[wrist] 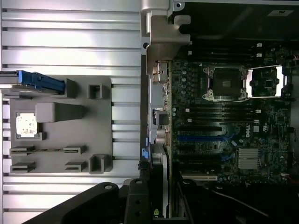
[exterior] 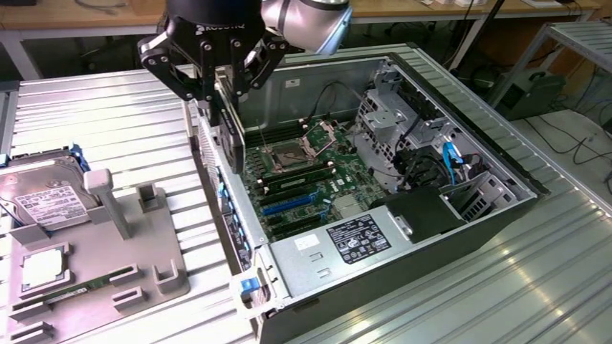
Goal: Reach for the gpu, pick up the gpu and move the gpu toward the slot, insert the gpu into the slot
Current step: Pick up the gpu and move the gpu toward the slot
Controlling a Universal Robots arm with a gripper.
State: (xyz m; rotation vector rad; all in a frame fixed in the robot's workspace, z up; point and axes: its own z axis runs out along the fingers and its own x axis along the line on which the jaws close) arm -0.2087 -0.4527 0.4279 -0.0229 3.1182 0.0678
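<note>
One card on edge above the open case, blue slot not yet filled

One thin dark card, the gpu (exterior: 229,140), hangs on edge from the claw (exterior: 221,89), whose fingers are clamped on its upper part. Holding it by the top leaves the lower edge bare. I take that to be the reason for the grip, since that edge has to meet the connector.

The card is at the exterior view's left side of the open computer case (exterior: 297,86). It sits just above the wall there and is clear of the green motherboard (exterior: 330,168) beneath it. The case lies on its side with the panel off, so the board faces upward, which looks arranged to let a card come straight down onto it.

The slot (exterior: 287,206), a bright-blue strip, lies nearer and lower than the card, a little to the right, with nothing seated in it. In the wrist view the gpu (wrist: 161,177) shows edge-on beside the case wall, and the slot (wrist: 201,137) runs off to one side of it. I cannot tell whether the two are lined up.

On the bench (exterior: 105,100) to the left, a grey moulded holder (exterior: 143,251) carries a hard drive (exterior: 43,201) and a square chip (exterior: 45,266). Its pockets seem meant to keep parts in fixed, reachable places.
</note>
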